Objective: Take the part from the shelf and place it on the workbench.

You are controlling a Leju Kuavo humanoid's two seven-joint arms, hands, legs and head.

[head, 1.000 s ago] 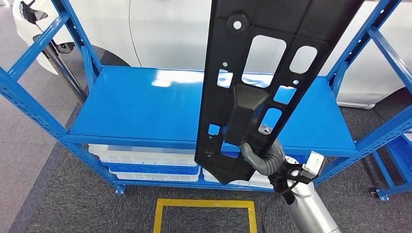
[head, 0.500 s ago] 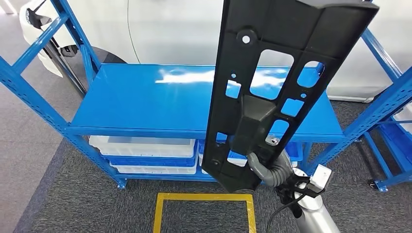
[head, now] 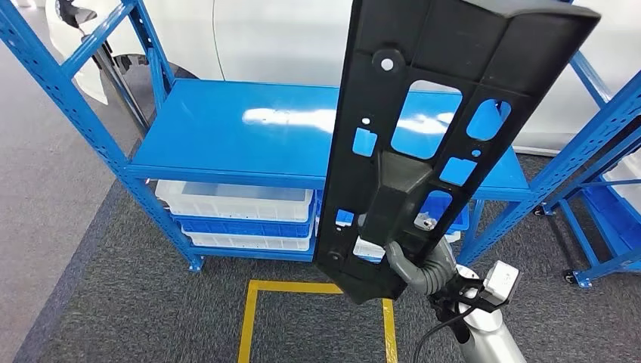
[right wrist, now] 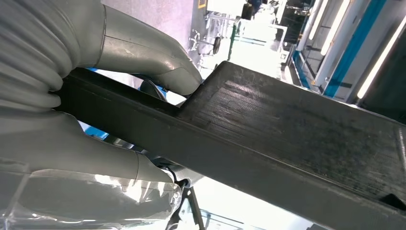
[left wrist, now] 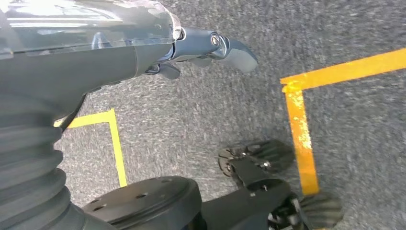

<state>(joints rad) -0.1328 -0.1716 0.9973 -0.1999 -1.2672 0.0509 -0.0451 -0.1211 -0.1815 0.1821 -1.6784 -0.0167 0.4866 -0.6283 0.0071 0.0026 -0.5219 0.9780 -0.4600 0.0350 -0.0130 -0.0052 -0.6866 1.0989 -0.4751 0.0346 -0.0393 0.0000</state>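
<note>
The part (head: 423, 98) is a long black plastic panel with several cut-outs, standing nearly upright in front of me in the head view. My right hand (head: 423, 268) grips it near its lower end, thumb on the near face and fingers behind. In the right wrist view the thumb and fingers (right wrist: 143, 52) clamp the panel's edge (right wrist: 297, 143). The part is clear of the blue shelf (head: 227, 128), whose top board is bare. My left hand (left wrist: 95, 52) hangs over the grey carpet and holds nothing, with one finger stretched out.
White and blue bins (head: 234, 200) sit on the shelf's lower level. A yellow taped square (head: 253, 318) marks the carpet in front of the shelf. A second blue rack (head: 605, 204) stands at the right, and a white car body (head: 280, 38) behind.
The whole picture has shifted: the shelf now sits higher and smaller and more carpet shows, so the camera has moved back. The part stays in my right hand.
</note>
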